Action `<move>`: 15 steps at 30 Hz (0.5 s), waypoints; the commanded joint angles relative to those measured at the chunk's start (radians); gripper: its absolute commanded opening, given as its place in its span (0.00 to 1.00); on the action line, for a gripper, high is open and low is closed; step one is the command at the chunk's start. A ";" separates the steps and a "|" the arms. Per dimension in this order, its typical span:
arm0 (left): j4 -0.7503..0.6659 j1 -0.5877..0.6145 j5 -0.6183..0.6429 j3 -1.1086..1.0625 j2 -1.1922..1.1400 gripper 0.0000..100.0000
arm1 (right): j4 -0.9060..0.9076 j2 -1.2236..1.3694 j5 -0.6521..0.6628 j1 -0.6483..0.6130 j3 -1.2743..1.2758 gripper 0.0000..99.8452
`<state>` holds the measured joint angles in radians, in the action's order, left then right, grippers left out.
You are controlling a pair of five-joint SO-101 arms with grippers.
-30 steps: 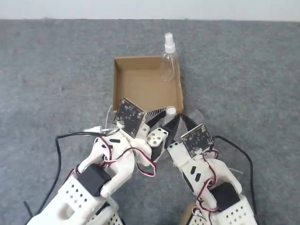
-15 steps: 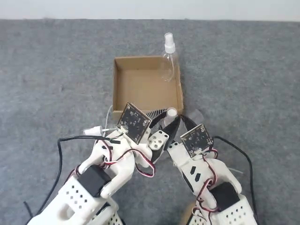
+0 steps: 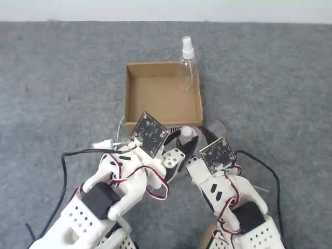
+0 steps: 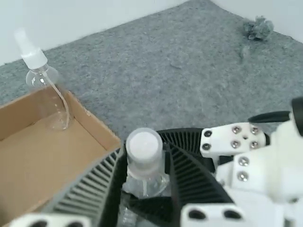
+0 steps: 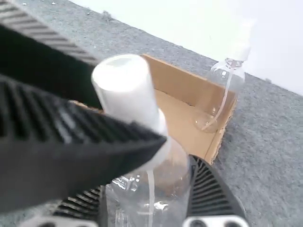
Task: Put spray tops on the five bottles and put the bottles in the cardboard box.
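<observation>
A grey felt-like mat covers the surface and runs back to a plain white wall. A tuft of grey fluff lies on the mat near the wall, and a black cable loops over it beside the left arm. The cardboard box sits open on the mat, with a capped bottle upright in its far right corner. Just outside the box's near wall, the held bottle stands between both arms. The right gripper is closed around its clear body, and the left gripper is opening around the white spray top at its neck. A loose spray top lies on the mat beside the left arm
</observation>
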<state>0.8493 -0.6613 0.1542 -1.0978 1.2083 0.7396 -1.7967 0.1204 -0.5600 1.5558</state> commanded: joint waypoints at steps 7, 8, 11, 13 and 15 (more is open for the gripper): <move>0.147 0.083 -0.009 0.139 0.006 0.18 | -0.018 -0.007 -0.014 0.002 -0.037 0.01; 0.149 0.112 -0.009 0.143 0.006 0.20 | -0.018 -0.007 -0.014 0.002 -0.037 0.01; 0.149 0.166 -0.009 0.145 0.006 0.22 | -0.018 -0.007 -0.011 0.004 -0.037 0.01; 0.150 0.181 -0.009 0.148 0.006 0.23 | -0.018 -0.007 -0.012 0.005 -0.037 0.01; 0.150 0.186 -0.011 0.148 0.006 0.23 | -0.018 -0.007 -0.012 0.004 -0.035 0.01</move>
<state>0.9950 -0.5033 0.1542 -1.0165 1.1976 0.7396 -1.7983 0.1204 -0.5631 1.5543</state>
